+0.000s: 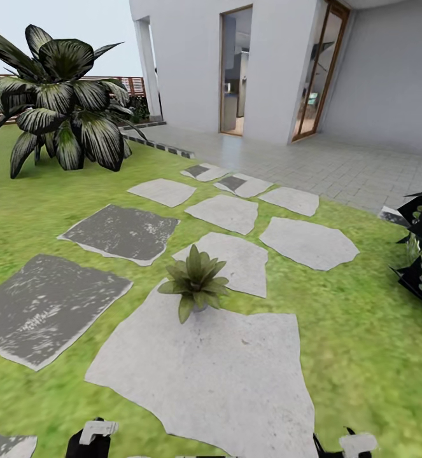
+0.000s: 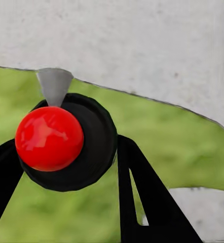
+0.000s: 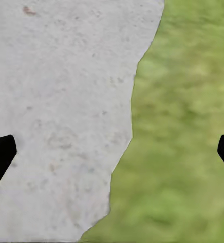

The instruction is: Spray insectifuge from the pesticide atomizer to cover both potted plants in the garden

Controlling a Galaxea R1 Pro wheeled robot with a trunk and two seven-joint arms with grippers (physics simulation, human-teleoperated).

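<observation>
Gripping pesticide atomizer (image 2: 66,144), left fingers (image 2: 147,197) closed; potted plant (image 1: 195,280) ahead.

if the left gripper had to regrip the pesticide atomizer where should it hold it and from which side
Judging by the left wrist view, around the round dark body of the pesticide atomizer, just below the red spot, one finger on each side. That is how the left gripper seems to hold it now, fingers flanking the widest part. The grey nozzle points ahead, so probably best to come from behind, opposite it, leaving the spray path free.

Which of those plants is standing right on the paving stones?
The small green rosette straight ahead, sitting on the large near pale stepping stone. The big striped-leaf shrub grows from the lawn.
</observation>
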